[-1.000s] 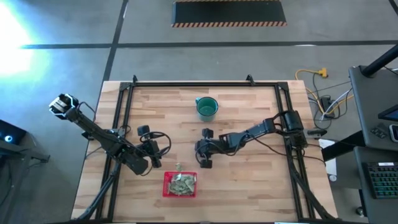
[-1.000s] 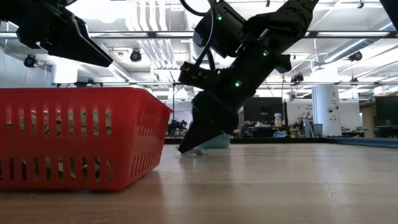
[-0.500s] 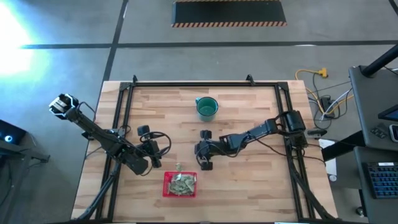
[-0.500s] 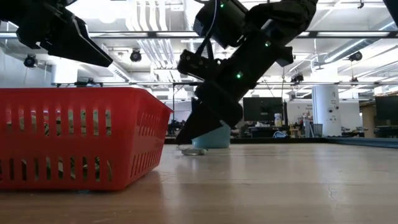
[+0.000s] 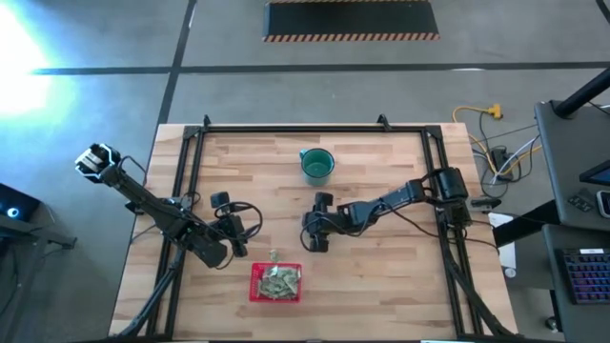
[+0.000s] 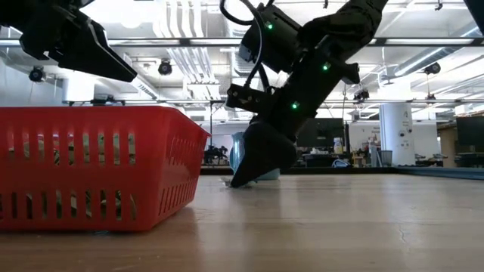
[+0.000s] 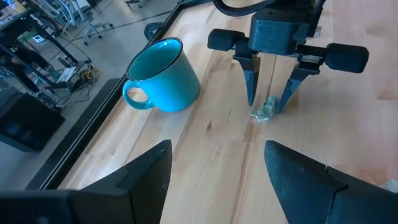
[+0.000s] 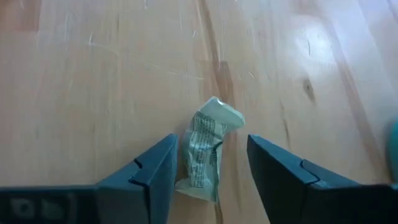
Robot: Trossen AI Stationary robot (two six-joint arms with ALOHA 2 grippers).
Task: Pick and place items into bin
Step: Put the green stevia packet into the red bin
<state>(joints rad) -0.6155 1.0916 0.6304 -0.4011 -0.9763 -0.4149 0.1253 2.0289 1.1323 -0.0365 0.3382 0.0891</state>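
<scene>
Between right tool's fingers, packet.

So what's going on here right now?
The right gripper is down at the table with its fingers open on either side of one packet lying loose on the wood, not gripped. That spot is near the middle of the table, between the teal cup and the red bin. The bin already holds a pile of packets, and one more lies just outside its far wall. The left gripper waits open beside the bin.
</scene>
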